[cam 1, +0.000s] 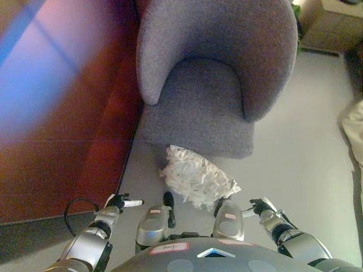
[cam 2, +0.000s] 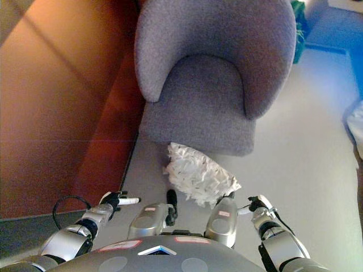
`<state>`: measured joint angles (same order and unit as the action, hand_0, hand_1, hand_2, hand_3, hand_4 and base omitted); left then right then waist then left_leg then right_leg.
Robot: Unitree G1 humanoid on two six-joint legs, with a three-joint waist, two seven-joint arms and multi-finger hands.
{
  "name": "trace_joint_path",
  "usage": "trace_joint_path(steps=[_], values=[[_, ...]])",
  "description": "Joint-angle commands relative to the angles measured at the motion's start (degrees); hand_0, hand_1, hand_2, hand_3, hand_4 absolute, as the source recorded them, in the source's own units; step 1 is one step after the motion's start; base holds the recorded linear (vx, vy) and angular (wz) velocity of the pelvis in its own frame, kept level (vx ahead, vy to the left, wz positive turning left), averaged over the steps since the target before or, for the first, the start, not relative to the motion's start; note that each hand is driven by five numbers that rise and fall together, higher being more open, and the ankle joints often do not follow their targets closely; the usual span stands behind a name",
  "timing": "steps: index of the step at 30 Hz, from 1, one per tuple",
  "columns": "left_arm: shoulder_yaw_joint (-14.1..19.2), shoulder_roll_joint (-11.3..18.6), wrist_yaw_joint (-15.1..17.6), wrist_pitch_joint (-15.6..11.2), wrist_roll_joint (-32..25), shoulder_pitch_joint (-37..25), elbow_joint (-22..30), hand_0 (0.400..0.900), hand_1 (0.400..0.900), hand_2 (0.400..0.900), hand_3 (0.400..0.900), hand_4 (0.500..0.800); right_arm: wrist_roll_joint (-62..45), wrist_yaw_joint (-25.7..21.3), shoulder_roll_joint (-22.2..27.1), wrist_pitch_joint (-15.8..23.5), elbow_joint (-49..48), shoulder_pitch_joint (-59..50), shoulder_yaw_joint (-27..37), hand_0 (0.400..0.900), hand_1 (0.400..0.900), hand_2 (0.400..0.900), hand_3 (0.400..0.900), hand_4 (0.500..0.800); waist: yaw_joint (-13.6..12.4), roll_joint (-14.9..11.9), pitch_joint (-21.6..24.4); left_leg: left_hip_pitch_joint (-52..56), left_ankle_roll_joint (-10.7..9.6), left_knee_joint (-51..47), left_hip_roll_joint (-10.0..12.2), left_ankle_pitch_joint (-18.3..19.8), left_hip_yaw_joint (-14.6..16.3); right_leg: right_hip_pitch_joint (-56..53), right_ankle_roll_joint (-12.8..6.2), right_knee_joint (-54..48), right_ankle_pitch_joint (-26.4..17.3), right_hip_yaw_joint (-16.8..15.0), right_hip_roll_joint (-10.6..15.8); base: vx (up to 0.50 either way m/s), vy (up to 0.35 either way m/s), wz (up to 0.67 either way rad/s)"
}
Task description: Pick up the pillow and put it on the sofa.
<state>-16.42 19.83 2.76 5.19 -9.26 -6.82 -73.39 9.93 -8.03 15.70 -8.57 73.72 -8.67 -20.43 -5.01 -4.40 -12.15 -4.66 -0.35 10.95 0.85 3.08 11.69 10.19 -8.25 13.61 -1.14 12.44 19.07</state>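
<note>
Nearest the camera, two hands low in the view: left hand at the lower left, fingers mostly straight and pointing inward, holding nothing; right hand at the lower right, fingers loosely extended, likewise holding nothing. Both hanging clear of the floor, neither touching anything.

Between them and a little further out, the pillow: white, shaggy, lying on the floor, its far corner touching or just against the front base of the sofa. Nearer to the right hand than to the left, though apart from both.

Beyond the pillow, the sofa itself: a grey, rounded armchair shape with a curved back and a bare seat cushion. To the left of it, a reddish-brown wall running close beside the sofa's side. At the far right edge, a pale object only partly in view, too cut off to name.

By the look of it, nothing of the task done yet: pillow not grasped, seat bare. Left to do, as judged from here: lower the right hand to the pillow, close on it, lift, and set it on the seat just ahead.
</note>
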Motion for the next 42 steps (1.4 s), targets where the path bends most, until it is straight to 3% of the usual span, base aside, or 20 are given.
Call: trace_joint_path(steps=[1,6,11,14,19,25,28,33,34,42], values=[[0.98,-1.89,0.22,-0.36,2.00,0.10,-0.43,0.900,0.900,0.900,0.900,0.800,2.90,0.36,2.11,0.40,-2.18,-4.52,-0.47,0.900,0.900,0.900,0.900,0.800,-0.68,3.04,0.55,-3.43,-2.98,3.01,7.52,0.15,-4.76,-3.72,-0.95,-0.91,0.09,2.54,0.02,0.22,-0.156,0.28],[-0.35,-1.39,0.07,-1.16,3.48,-0.50,-0.15,0.900,0.900,0.900,0.900,0.800,1.80,0.98,2.58,-1.01,-2.87,-7.85,-2.22,0.900,0.900,0.900,0.900,0.800,-2.54,3.24,-0.64,-5.85,-4.13,4.52,8.60,-0.26,-7.27,-2.94,-1.16,1.51,1.21,4.05,1.18,0.06,-0.109,0.24],[-1.38,-0.21,-0.41,-1.80,3.01,-1.59,0.54,0.900,0.900,0.900,0.900,0.800,-0.52,2.32,2.73,-1.01,-3.21,-12.50,-3.64,0.900,0.900,0.900,0.900,0.800,-3.74,4.25,-2.67,-9.07,-4.80,6.56,7.74,-0.34,-9.57,-1.73,-1.13,3.55,2.34,3.88,2.31,-0.01,-0.021,0.21],[-2.63,0.43,-1.03,-1.71,1.06,-3.57,1.54,0.900,0.900,0.900,0.900,0.800,-2.19,4.51,3.34,-3.04,-3.23,-17.93,-5.32,0.900,0.900,0.900,0.900,0.800,-4.43,5.60,-5.31,-13.51,-5.32,10.31,6.96,0.23,-10.50,1.55,-0.77,7.21,3.57,3.16,3.39,-0.09,0.029,0.21],[-4.52,0.84,-1.28,-1.41,-2.08,-6.10,1.94,0.900,0.900,0.900,0.900,0.800,-4.02,6.76,4.84,-6.93,-2.67,-25.63,-7.57,0.900,0.900,0.900,0.900,0.800,-4.90,7.34,-8.99,-19.93,-5.73,15.14,6.61,1.15,-11.08,8.35,-0.13,13.52,5.33,2.17,4.89,-0.14,0.047,0.11],[-5.33,1.12,-1.24,-1.04,-6.37,-7.26,3.36,0.900,0.900,0.900,0.900,0.800,-4.10,8.80,8.19,-7.04,-2.35,-31.98,-8.60,0.900,0.900,0.900,0.900,0.800,-5.51,9.07,-12.31,-27.17,-5.43,21.15,5.96,2.93,-10.83,18.00,0.34,23.06,7.51,0.20,7.35,-0.14,0.080,0.07],[-5.37,1.04,-0.85,-0.17,-7.90,-7.48,4.09,0.900,0.900,0.900,0.900,0.800,-3.75,8.19,9.81,-8.13,-2.50,-34.52,-9.35,0.900,0.900,0.900,0.900,0.800,-5.60,9.84,-13.26,-30.14,-5.17,24.23,5.81,4.18,-10.96,22.03,0.68,27.14,8.53,-1.10,7.92,-0.08,0.053,0.05],[-5.58,1.35,-1.25,-1.14,-10.07,-6.58,4.62,0.900,0.900,0.900,0.900,0.800,-3.28,6.55,12.84,-9.25,-1.81,-38.59,-9.44,0.900,0.900,0.900,0.900,0.800,-5.57,11.33,-14.54,-34.35,-5.05,27.96,5.66,5.56,-11.05,27.20,1.04,31.66,9.91,-3.03,8.54,-0.06,0.047,0.05],[-5.74,1.34,-1.24,-1.27,-10.46,-6.40,4.98,0.900,0.900,0.900,0.900,0.800,-3.02,6.51,13.43,-9.32,-1.78,-39.09,-9.55,0.900,0.900,0.900,0.900,0.800,-5.56,11.60,-15.03,-34.55,-5.38,29.64,5.72,7.52,-11.18,27.74,0.55,33.55,11.59,-3.72,8.66,0.00,0.031,0.04],[-6.04,0.80,-1.25,-1.75,-14.77,-4.85,6.61,0.900,0.900,0.900,0.900,0.800,-1.22,5.45,18.14,-10.77,-0.15,-45.19,-10.58,0.900,0.900,0.900,0.900,0.800,-5.44,13.75,-15.87,-40.15,-4.89,34.16,5.44,8.71,-10.87,35.09,0.92,39.21,13.10,-6.30,8.80,-0.03,0.061,-0.01]])
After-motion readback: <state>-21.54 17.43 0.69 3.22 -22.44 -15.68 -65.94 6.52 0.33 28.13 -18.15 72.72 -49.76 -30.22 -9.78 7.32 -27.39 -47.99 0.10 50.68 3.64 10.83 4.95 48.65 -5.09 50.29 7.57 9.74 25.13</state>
